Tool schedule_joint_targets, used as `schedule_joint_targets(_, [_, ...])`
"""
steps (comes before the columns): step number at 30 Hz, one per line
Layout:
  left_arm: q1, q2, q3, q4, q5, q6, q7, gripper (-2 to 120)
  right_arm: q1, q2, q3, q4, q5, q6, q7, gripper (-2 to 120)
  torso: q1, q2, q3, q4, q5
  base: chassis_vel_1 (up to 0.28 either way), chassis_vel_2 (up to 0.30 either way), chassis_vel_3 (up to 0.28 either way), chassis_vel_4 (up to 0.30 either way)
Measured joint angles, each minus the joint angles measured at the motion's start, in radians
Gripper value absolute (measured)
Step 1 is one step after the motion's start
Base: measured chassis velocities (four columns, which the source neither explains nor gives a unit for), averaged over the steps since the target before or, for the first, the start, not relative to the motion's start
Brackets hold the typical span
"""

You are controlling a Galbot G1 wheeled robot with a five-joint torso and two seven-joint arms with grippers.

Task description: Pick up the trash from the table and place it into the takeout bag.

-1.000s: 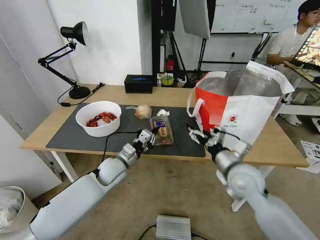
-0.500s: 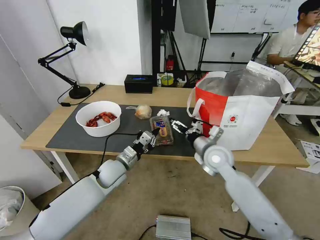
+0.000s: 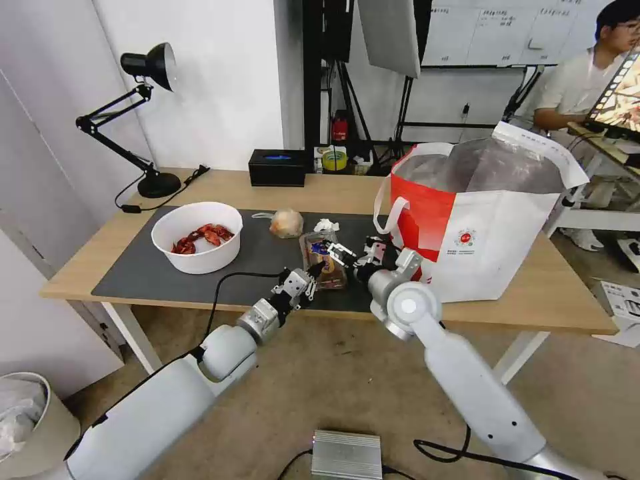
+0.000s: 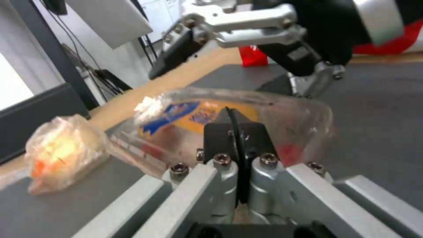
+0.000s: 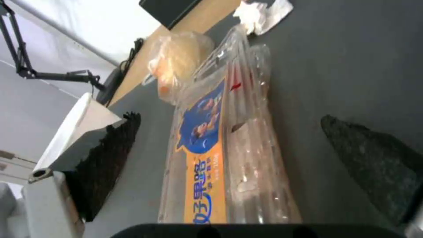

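Desk (image 3: 320, 190): light wood top with white legs, carrying a large dark grey mat (image 3: 167, 273) on which most of the trash lies.
Takeout bag (image 3: 497, 233): large white bag with a red panel and silver foil lining, standing upright and open-topped on the desk's right part, just right of the mat; a white loop handle hangs on its left side and a small round red logo marks its front.
Desk lamp (image 3: 143, 100): black, at the desk's far left corner, its base off the mat.
White bowl (image 3: 197, 237): round, on the left part of the mat, with red shells inside.
Black box (image 3: 277, 167): rectangular, at the back of the desk, behind the mat.
Clamshell tray (image 3: 320, 257): clear plastic with a blue and orange label, lying flat near the mat's front edge, between the two claws; its long side shows in the right wrist view (image 5: 220, 155).
Wrapped lump (image 3: 287, 223): beige, in plastic wrap, on the mat just behind the tray, to the left of the tissue.
Tissue (image 3: 325, 225): small, crumpled, white, on the mat just behind the tray's far end.
Right claw (image 3: 343, 253): spread wide, low over the tray's right side, its dark pads (image 5: 110, 165) straddling the tray, with gaps between the pads and the plastic.
Left claw (image 3: 313, 270): fingers pressed together with nothing between them, tips at the tray's near left edge (image 4: 238, 132).
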Motion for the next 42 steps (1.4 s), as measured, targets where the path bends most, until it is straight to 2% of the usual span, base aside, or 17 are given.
schedule_joint_targets(8, [0.007, -0.009, -0.007, 0.012, -0.001, -0.003, 0.001, 0, 0.016, 0.039, -0.012, -0.037, -0.013, -0.004, -0.002, 100, 0.000, 0.000, 0.000, 0.0000, 0.0000, 0.000, 0.000, 0.000, 0.000])
schedule_joint_targets(22, [0.015, -0.008, -0.014, 0.023, -0.003, -0.007, 0.012, 0, 0.020, 0.051, -0.018, -0.048, -0.040, -0.020, 0.005, 100, 0.000, 0.000, 0.000, -0.0001, 0.0002, 0.000, 0.000, 0.000, 0.000])
schedule_joint_targets(24, [0.017, -0.009, -0.015, 0.023, -0.003, -0.007, 0.012, 0, 0.019, 0.051, -0.018, -0.048, -0.042, -0.022, 0.007, 96, 0.000, 0.000, 0.000, -0.0001, 0.0001, 0.000, 0.000, 0.000, 0.000])
schedule_joint_targets(26, [0.023, -0.010, -0.018, 0.023, -0.003, -0.008, 0.012, 0, 0.019, 0.050, -0.019, -0.048, -0.044, -0.024, 0.007, 88, 0.000, 0.000, 0.000, 0.0000, 0.0001, 0.000, 0.000, 0.000, 0.000])
schedule_joint_targets(28, [0.024, -0.011, -0.019, 0.023, -0.003, -0.008, 0.012, 0, 0.019, 0.049, -0.019, -0.049, -0.044, -0.024, 0.007, 86, 0.000, 0.000, 0.000, -0.0001, 0.0001, 0.000, 0.000, 0.000, 0.000])
schedule_joint_targets(29, [0.028, -0.011, -0.021, 0.022, -0.003, -0.008, 0.012, 0, 0.019, 0.047, -0.020, -0.051, -0.046, -0.024, 0.004, 78, 0.000, 0.000, 0.000, -0.0001, 0.0001, 0.000, 0.000, 0.000, 0.000])
schedule_joint_targets(31, [0.032, -0.011, -0.023, 0.022, -0.003, -0.011, 0.012, 0, 0.019, 0.046, -0.021, -0.052, -0.051, -0.024, 0.001, 70, 0.000, 0.000, 0.000, -0.0002, 0.0001, 0.000, 0.000, 0.000, 0.000])
schedule_joint_targets(36, [0.037, -0.011, -0.026, 0.021, -0.003, -0.012, 0.012, 0, 0.018, 0.046, -0.021, -0.052, -0.055, -0.024, -0.001, 60, 0.000, 0.000, 0.000, 0.0000, 0.0001, 0.000, 0.000, 0.000, 0.000])
schedule_joint_targets(37, [0.038, -0.011, -0.027, 0.021, -0.004, -0.013, 0.012, 0, 0.014, 0.045, -0.021, -0.052, -0.057, -0.024, -0.002, 50, 0.000, 0.000, 0.000, -0.0001, 0.0001, 0.000, 0.000, 0.000, 0.000])
schedule_joint_targets(39, [0.038, -0.010, -0.028, 0.020, -0.005, -0.013, 0.012, 0, 0.009, 0.043, -0.020, -0.052, -0.064, -0.024, -0.003, 39, 0.000, 0.000, 0.000, -0.0001, 0.0001, 0.000, 0.000, 0.000, 0.000])
schedule_joint_targets(40, [0.038, -0.010, -0.028, 0.020, -0.005, -0.013, 0.012, 0, 0.009, 0.043, -0.020, -0.052, -0.064, -0.024, -0.003, 39, 0.000, 0.000, 0.000, -0.0001, 0.0001, 0.000, 0.000, 0.000, 0.000])
schedule_joint_targets(42, [0.038, -0.010, -0.029, 0.022, -0.005, -0.013, 0.011, 0, 0.009, 0.042, -0.020, -0.053, -0.066, -0.024, -0.003, 29, 0.000, 0.000, 0.000, -0.0001, 0.0001, 0.000, 0.000, 0.000, 0.000])
